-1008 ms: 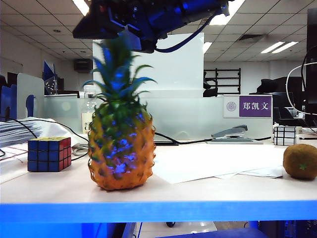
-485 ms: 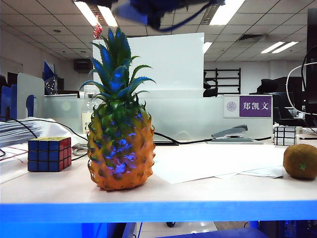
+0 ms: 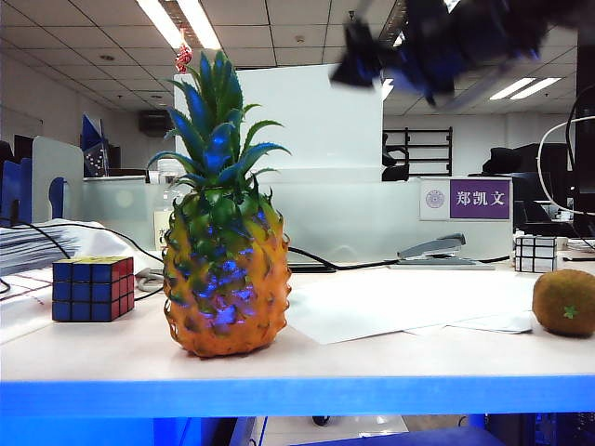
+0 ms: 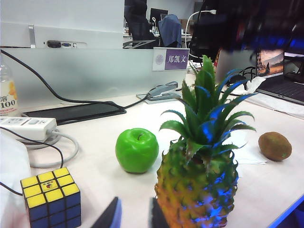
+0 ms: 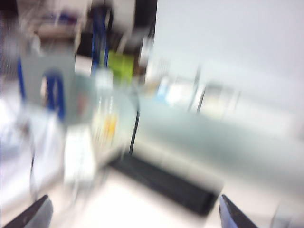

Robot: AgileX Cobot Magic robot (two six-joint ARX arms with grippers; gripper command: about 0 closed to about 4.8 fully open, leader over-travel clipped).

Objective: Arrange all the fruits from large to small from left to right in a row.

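pineapple (image 3: 226,269) upright at tabletop left – largest first; green apple (image 4: 137,149) behind it, kiwi (image 3: 564,302) far right. right gripper (image 3: 437,46) aloft upper right, fingers wide, empty; left gripper (image 4: 133,216) raised, back from pineapple – narrow gap, gripping nothing.

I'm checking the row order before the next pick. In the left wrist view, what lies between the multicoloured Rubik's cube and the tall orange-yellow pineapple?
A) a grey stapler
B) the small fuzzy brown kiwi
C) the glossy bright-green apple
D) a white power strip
C: the glossy bright-green apple sits on the table between the multicoloured Rubik's cube and the tall orange-yellow pineapple, set farther back.
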